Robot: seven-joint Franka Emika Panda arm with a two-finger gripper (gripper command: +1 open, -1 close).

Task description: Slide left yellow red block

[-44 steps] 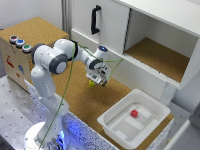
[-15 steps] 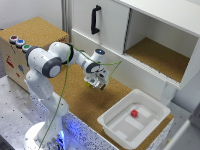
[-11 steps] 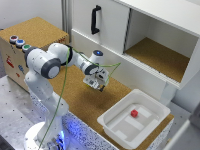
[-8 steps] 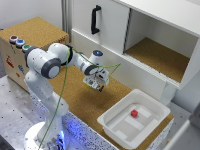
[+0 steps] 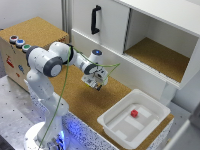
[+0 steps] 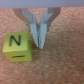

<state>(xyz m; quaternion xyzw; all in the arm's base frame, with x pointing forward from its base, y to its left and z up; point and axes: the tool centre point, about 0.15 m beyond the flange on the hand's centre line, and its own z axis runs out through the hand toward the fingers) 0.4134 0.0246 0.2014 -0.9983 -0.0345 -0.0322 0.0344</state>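
The pincer (image 6: 39, 41) hangs low over the cork bench (image 5: 85, 100), its two fingers pressed together and holding nothing. The yellow block (image 6: 17, 47), marked with an N, sits on the cork just beside the closed fingertips. A red cube (image 5: 134, 113) lies in the white tray (image 5: 114, 129) near the bench's edge.

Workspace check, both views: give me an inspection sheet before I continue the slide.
Surface: cork tabletop, bare around the hand except for the yellow block.
Job's things: yellow block marked N, resting on the cork beside the fingertips, not gripped.
Clutter: red cube inside the white bin.
Grippers: hand low over the cork, fingers together, holding nothing.
Cables: green cable along the arm.
Surroundings: white cabinet with black handle; button box.
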